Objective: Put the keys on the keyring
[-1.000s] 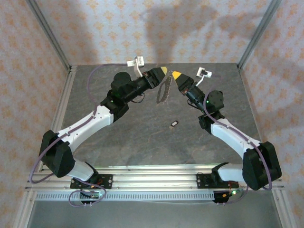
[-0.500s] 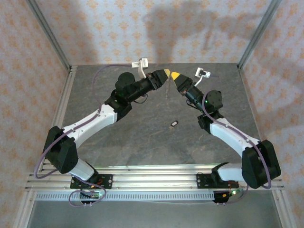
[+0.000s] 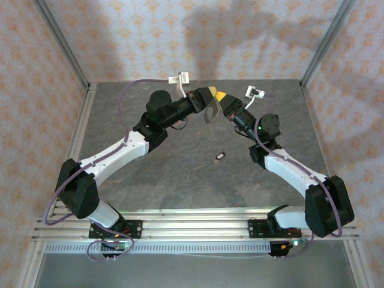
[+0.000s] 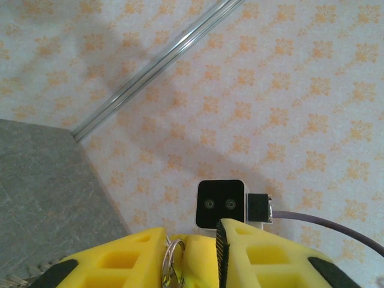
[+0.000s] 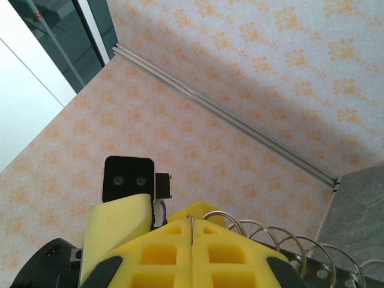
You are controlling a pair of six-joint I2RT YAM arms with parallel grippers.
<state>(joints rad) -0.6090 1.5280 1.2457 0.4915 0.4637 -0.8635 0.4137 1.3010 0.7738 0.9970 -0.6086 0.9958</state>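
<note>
the keyring [image 3: 208, 112] hangs in the air between the two arms. it looks like a thin, springy wire loop, light and slippery, best pinched across the wire. the right end effector [image 5: 191, 243] is clamped shut on it. the left end effector [image 4: 191, 252] stands narrow around the ring, and whether it grips cannot be told. the key [image 3: 220, 157], tiny and flat, lies well apart on the desk [image 3: 150, 174].

Two arms, left arm [image 3: 114, 153] and right arm [image 3: 291, 170], of white shells between bulky black joint housings [image 3: 78, 197]; thin purple cables [image 3: 153, 80] trailing alongside; small green lights [image 3: 260, 128]. Yellow fingers [image 4: 120, 264] with hollow square cells and black ribbed pads [image 4: 219, 258]; white-framed black camera boxes [image 4: 220, 204] at the wrists.
</note>
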